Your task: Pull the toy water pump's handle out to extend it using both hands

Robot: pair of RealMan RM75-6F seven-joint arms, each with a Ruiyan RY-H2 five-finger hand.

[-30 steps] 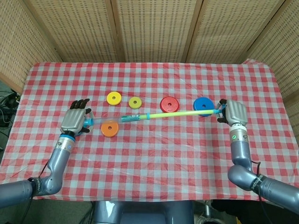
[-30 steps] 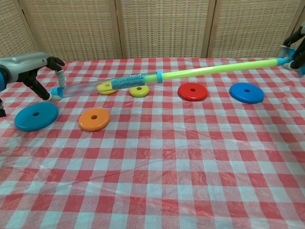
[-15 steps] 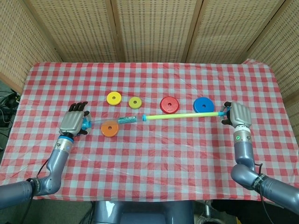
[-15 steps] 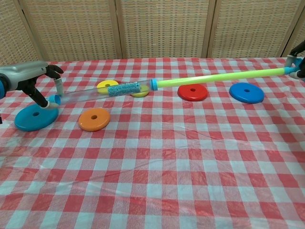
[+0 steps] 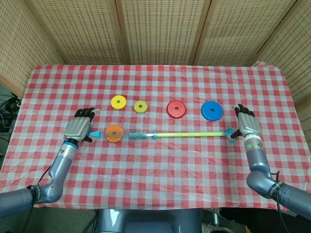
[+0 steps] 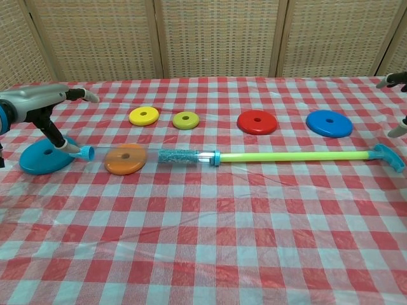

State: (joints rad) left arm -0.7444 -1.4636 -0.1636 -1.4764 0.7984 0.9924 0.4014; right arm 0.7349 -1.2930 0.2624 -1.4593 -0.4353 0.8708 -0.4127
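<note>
The toy water pump lies flat on the checked tablecloth, pulled out long. Its clear tube (image 5: pixel 133 135) (image 6: pixel 165 155) crosses the orange disc (image 5: pixel 113 133) (image 6: pixel 124 159). The green rod (image 5: pixel 192 134) (image 6: pixel 292 155) runs right to the blue handle (image 5: pixel 230 134) (image 6: pixel 388 157). My left hand (image 5: pixel 79 128) (image 6: pixel 38 101) hovers by the tube's blue nozzle end, fingers apart, holding nothing. My right hand (image 5: pixel 245 126) sits just right of the handle with fingers spread, apart from it; the chest view shows only its fingertips (image 6: pixel 397 79).
Beyond the pump lie a yellow disc (image 5: pixel 118 102), a smaller yellow disc (image 5: pixel 140 106), a red disc (image 5: pixel 176 108) and a blue disc (image 5: pixel 212 110). A teal disc (image 6: pixel 46 156) lies under my left hand. Wicker screens stand behind the table.
The pump came down from the air onto the table, and both hands let go of its ends and spread their fingers.
</note>
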